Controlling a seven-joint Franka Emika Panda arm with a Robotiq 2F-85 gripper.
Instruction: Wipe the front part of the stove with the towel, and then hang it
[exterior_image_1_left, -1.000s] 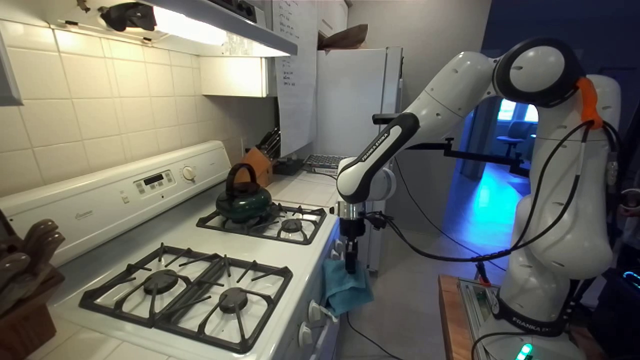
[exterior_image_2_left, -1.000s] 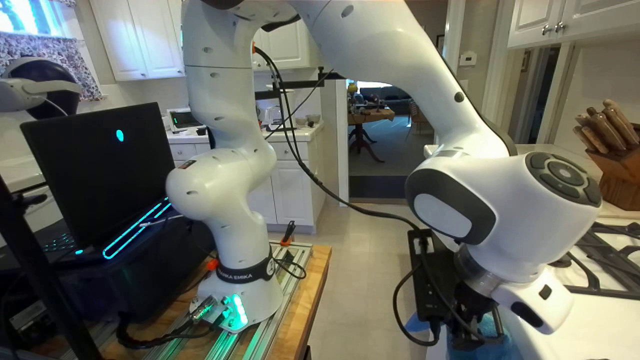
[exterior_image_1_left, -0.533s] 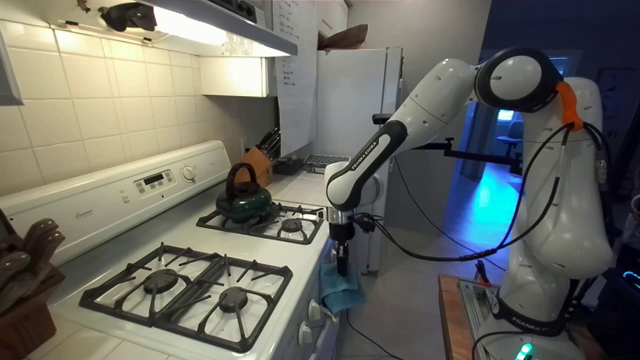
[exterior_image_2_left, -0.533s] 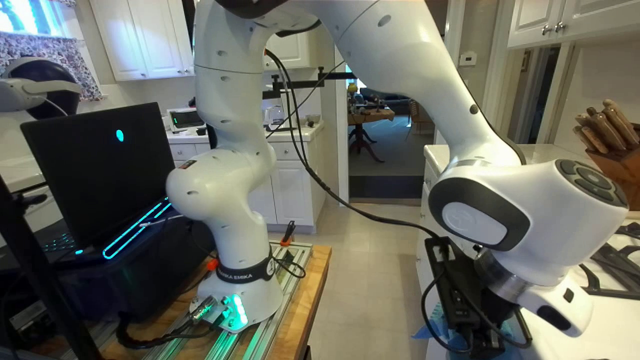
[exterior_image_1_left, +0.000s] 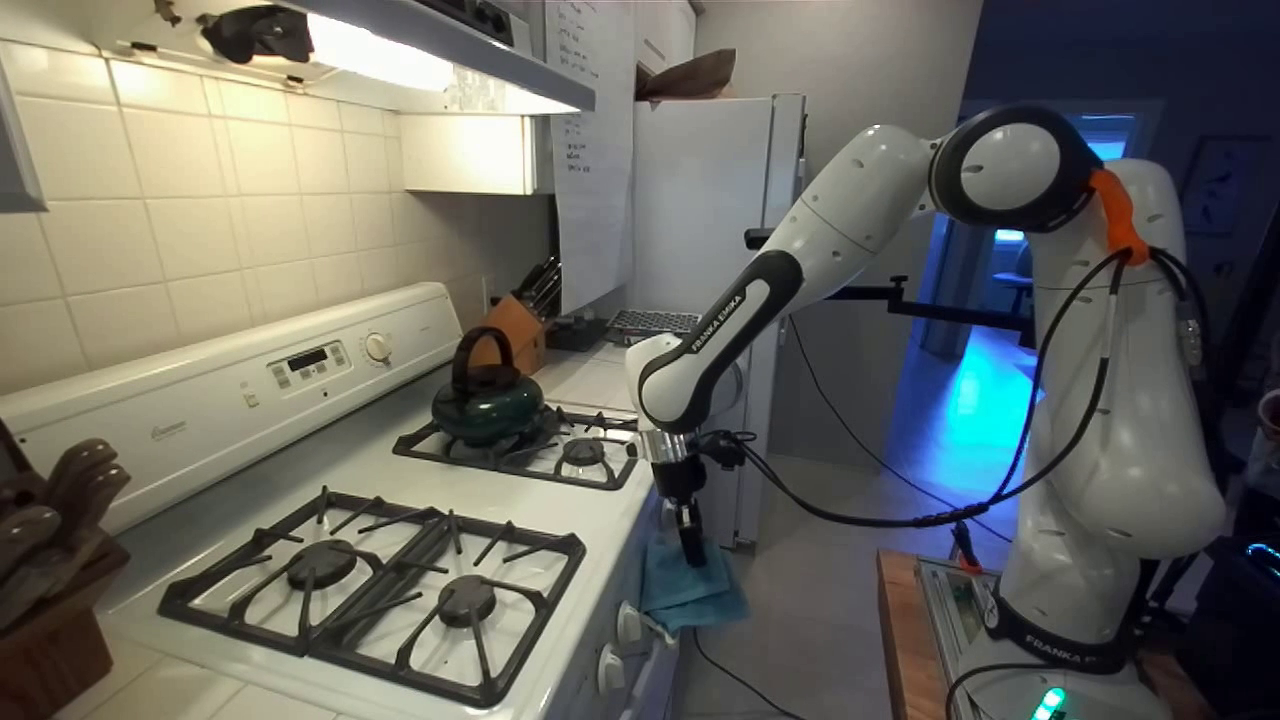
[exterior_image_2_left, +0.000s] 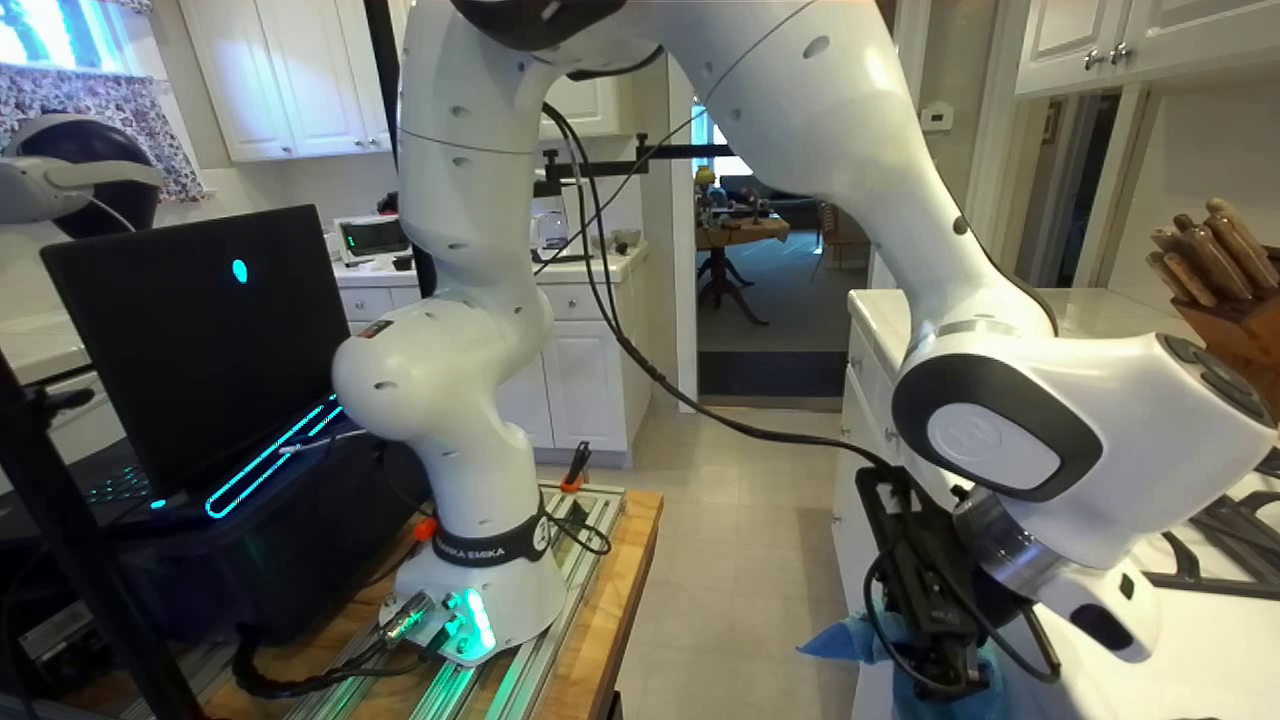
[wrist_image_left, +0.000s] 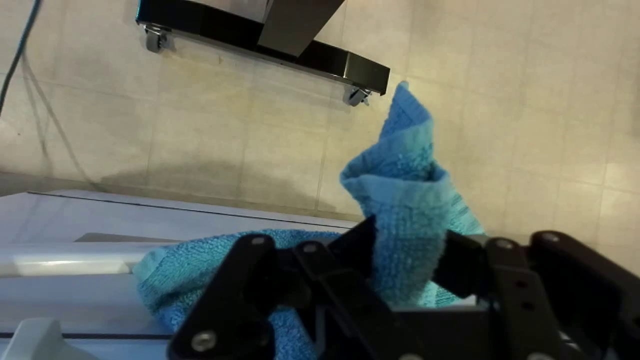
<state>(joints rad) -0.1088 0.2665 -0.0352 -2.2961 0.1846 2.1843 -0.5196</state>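
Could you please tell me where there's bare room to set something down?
Free: the white strip of the stove between its two grate pairs; the counter bordered by stove and orange knife block. Crowded: the pair bearing the kettle; the stove front where the hand grips the towel.

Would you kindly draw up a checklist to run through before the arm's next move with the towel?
1. Towel held: ok; the gripper is shut on it.
2. Towel clear of the burners: ok; it hangs at the front of the stove.
3. Kettle clear of the gripper: ok; they are apart.
4. Towel smooth for hanging: not ok; it is folded at the grip.
5. Towel draped over the white handle bar: cannot tell; they overlap in the wrist view.
6. Front of the stove wiped clean: cannot tell.
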